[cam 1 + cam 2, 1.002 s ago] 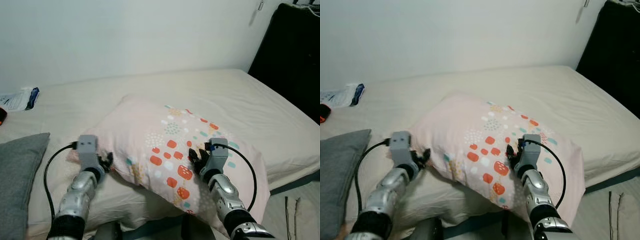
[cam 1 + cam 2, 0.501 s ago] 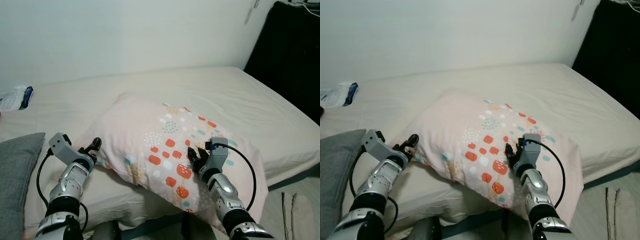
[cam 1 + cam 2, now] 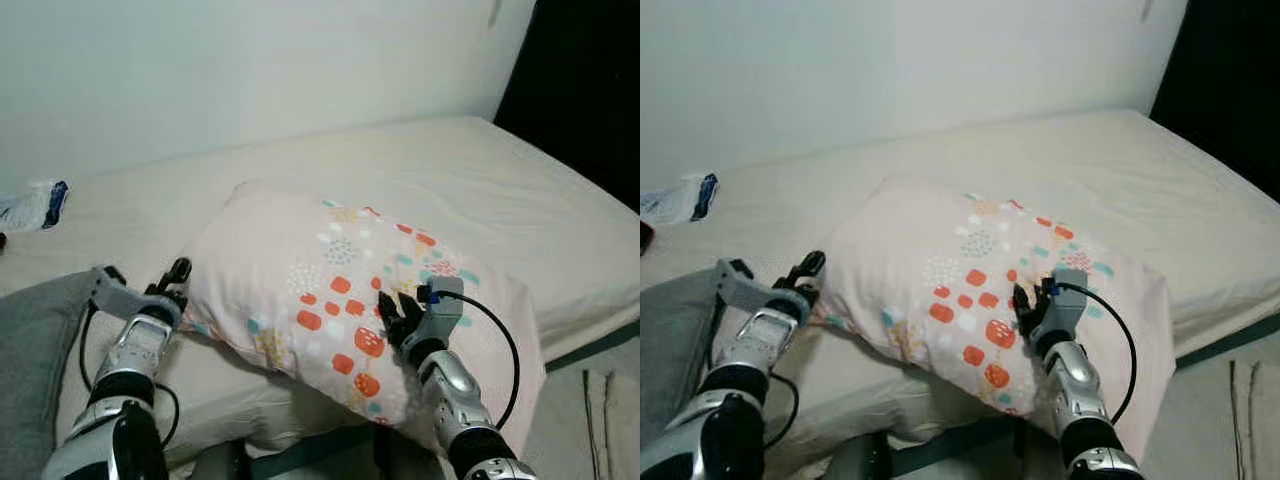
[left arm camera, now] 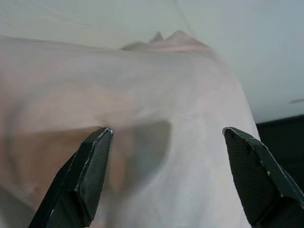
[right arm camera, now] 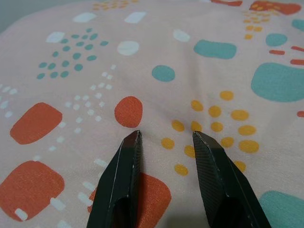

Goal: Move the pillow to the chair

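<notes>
From the head views, the pillow (image 3: 340, 290), pale pink with orange and teal spots, lies on the bed (image 3: 520, 200) near its front edge, one corner hanging over the side. The left claw (image 3: 172, 279) sits at the pillow's left edge, its fingers spread. The right claw (image 3: 397, 318) rests on the patterned top near the front. A grey cushion (image 3: 30, 380) lies just beside the left arm, and a white and blue packet (image 3: 30, 205) sits well apart near the wall. A dark piece of furniture stands past the bed's far right corner.

In the left wrist view, the left claw (image 4: 166, 156) is released, fingers wide apart, with the plain pink side of the pillow (image 4: 156, 95) between them.

In the right wrist view, the right claw (image 5: 164, 156) is slightly parted, fingertips pressed onto the pillow's (image 5: 152, 71) printed fabric, grasping nothing.
</notes>
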{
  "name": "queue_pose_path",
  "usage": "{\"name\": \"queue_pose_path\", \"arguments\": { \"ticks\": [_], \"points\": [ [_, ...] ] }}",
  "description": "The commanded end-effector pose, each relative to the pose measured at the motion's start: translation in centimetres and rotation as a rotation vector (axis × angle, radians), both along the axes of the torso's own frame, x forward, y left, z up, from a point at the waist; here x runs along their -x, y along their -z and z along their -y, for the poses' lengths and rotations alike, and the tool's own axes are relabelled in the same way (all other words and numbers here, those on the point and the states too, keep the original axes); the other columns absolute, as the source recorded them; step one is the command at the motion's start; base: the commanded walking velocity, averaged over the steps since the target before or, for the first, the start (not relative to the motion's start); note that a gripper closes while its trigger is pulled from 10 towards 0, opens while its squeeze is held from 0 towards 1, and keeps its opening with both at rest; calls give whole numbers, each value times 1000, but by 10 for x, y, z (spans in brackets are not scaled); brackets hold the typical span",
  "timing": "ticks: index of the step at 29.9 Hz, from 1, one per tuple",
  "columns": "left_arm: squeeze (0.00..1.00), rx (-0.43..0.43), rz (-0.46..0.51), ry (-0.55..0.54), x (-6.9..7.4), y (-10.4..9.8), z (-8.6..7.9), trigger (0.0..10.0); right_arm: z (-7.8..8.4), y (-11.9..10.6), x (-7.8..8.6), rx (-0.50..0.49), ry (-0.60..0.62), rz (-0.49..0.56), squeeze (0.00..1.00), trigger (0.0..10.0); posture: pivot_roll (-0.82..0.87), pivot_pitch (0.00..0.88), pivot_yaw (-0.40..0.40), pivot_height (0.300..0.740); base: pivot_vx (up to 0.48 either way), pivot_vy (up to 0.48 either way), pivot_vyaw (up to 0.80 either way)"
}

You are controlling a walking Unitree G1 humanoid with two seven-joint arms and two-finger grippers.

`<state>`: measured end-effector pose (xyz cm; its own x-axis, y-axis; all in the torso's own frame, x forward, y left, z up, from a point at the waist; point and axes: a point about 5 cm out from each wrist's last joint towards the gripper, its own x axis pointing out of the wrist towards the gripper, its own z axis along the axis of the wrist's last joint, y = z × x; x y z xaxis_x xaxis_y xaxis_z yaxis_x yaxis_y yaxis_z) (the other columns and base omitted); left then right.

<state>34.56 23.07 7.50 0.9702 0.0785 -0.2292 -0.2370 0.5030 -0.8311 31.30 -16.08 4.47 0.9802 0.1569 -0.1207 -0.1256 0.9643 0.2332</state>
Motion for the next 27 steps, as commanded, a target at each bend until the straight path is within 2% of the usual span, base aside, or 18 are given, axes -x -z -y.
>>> {"name": "queue_pose_path", "arguments": {
  "ticks": [1,4,5,6,10,11,12,13,14,15,19,21,23,25,27],
  "points": [
    [1000,-4,-36,23,-1,6,11,10000,-2,11,7,-21,7,-58,0,10000,-42,119,35,581,0,0,0],
    [1000,-20,-67,37,-2,9,18,10000,-3,10,6,-24,2,-55,0,10000,-43,127,36,581,0,0,0],
    [1000,-45,-115,64,-3,13,28,10000,-5,8,6,-25,-6,-52,0,10000,-44,131,37,581,0,0,0],
    [39,-76,-154,91,-2,18,36,10000,-6,6,5,-22,-14,-44,0,10000,-52,134,39,581,0,0,0],
    [0,-92,-193,82,-2,20,40,10000,-2,-3,4,52,2,17,0,10000,-53,135,38,581,0,0,0],
    [0,-75,-192,64,-3,20,39,10000,1,-8,3,93,19,51,0,10000,-53,135,38,581,0,0,0],
    [0,-75,-192,64,-3,20,39,10000,1,-8,3,93,19,51,0,10000,-53,135,38,581,0,0,0],
    [0,-59,-186,40,-3,18,34,10000,5,-15,2,166,30,98,0,10000,-54,136,28,581,0,0,0],
    [0,-59,-186,40,-3,18,34,10000,5,-15,2,166,30,98,0,10000,-54,136,28,581,0,0,0],
    [0,-73,-189,46,-2,16,25,10000,2,-16,4,181,-47,107,0,10000,-50,129,9,581,0,0,0],
    [0,-102,-208,73,1,18,17,10000,-2,-10,9,185,-115,84,0,10000,-50,122,-5,581,0,0,0],
    [0,-104,-221,55,4,18,5,10000,15,-5,15,216,-1,68,0,10000,-46,108,-30,581,0,0,0],
    [0,-95,-220,45,4,18,2,10000,19,-4,16,221,26,66,0,10000,-46,108,-30,581,0,0,0],
    [0,-75,-222,1,7,17,-10,10000,30,0,22,260,85,50,0,10000,-47,95,-45,581,0,0,0],
    [0,-76,-224,-11,8,16,-14,10000,33,1,24,278,102,45,0,10000,-47,95,-45,581,0,0,0]
  ]
}}
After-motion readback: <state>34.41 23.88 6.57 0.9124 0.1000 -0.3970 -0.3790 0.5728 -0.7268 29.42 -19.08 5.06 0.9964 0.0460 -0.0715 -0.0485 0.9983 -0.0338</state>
